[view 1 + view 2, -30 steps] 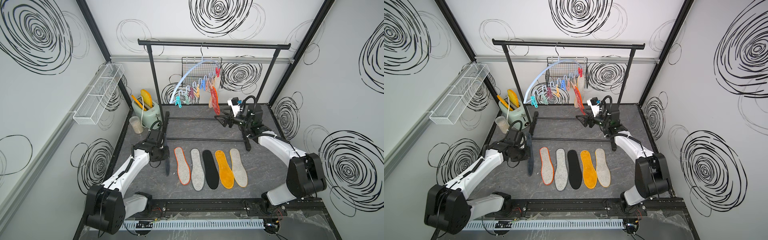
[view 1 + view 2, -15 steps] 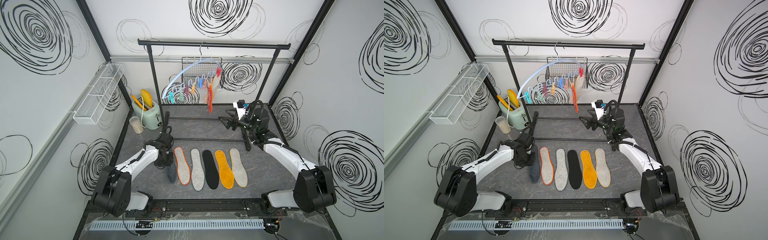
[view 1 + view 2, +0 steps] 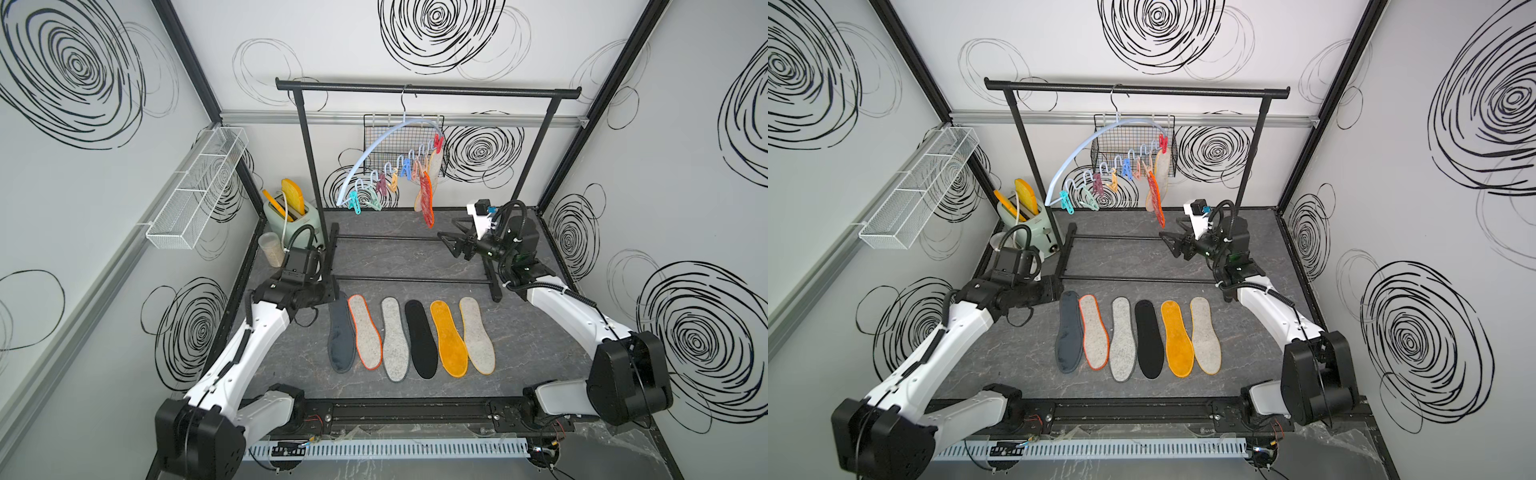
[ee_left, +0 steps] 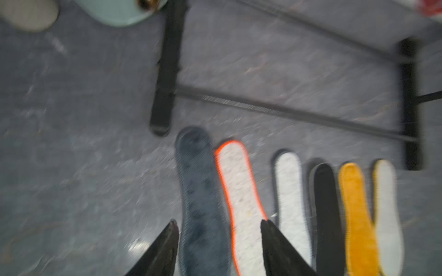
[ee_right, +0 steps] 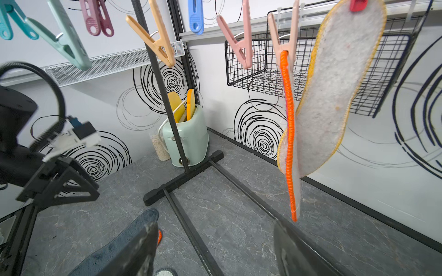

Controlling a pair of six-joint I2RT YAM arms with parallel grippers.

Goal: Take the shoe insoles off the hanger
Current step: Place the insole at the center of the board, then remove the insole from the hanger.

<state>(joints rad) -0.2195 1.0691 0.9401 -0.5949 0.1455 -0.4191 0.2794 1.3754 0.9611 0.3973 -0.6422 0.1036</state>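
The pale blue hanger (image 3: 386, 145) hangs tilted from the rack bar. Two shoe insoles stay pegged at its right end: an orange-edged one (image 5: 290, 143) seen edge-on and a yellow-edged grey one (image 5: 334, 95). Several insoles lie in a row on the table, from the dark grey one (image 3: 340, 336) at the left to a yellow-edged grey one (image 3: 477, 334) at the right. My left gripper (image 4: 218, 224) is open well above the dark grey insole. My right gripper (image 5: 215, 225) is open and empty, below and to the right of the hanging pair.
The black garment rack (image 3: 428, 88) stands across the back, its floor bars (image 3: 411, 280) just behind the row. A mint toaster (image 3: 291, 218) and a cup (image 3: 272, 249) sit at the back left. A black mesh basket (image 3: 403, 145) and a white wire shelf (image 3: 195, 191) hang on the walls.
My left gripper laid the dark grey insole down at the left end of the row and opened. My right gripper drew back from the hanger, which swung.
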